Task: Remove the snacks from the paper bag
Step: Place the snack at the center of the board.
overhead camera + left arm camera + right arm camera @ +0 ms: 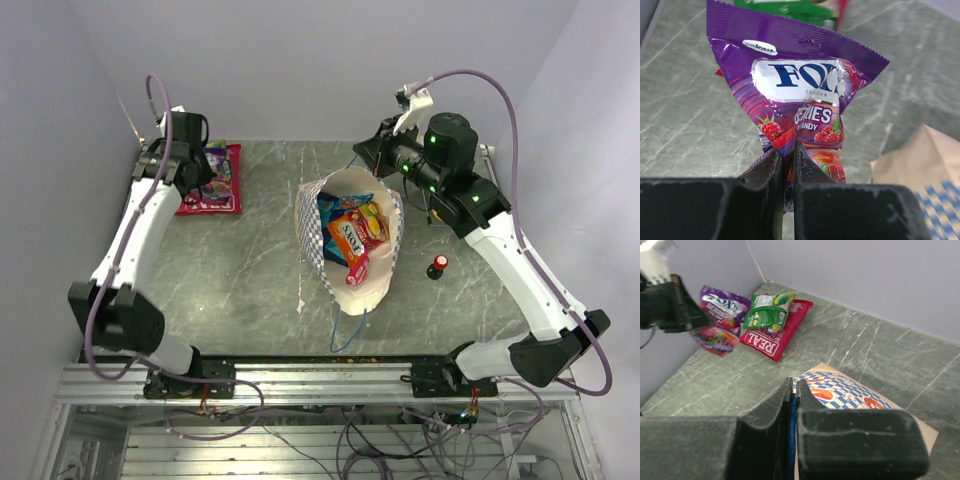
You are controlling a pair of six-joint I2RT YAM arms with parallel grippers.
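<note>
The left gripper (787, 152) is pressed together on the middle of a purple candy bag (800, 95), holding it above the table (250, 290) at the far left. Just past it lie the packets that are already out: a red packet (772, 335) marked "REAL" with a purple and a green packet (767, 310) on top of it.

The right gripper (794, 387) is pinched on the thin blue cord handle (791, 430) of the paper bag (307, 225), keeping its mouth lifted open. The bag lies mid-table, well apart from the pile.

Inside the bag are an orange packet (352, 235), blue candy bags (335, 205) and a small red packet (358, 270) near the mouth.

I judge the job under halfway: three packets down, one in hand waiting to be set on the pile, several left inside.
</note>
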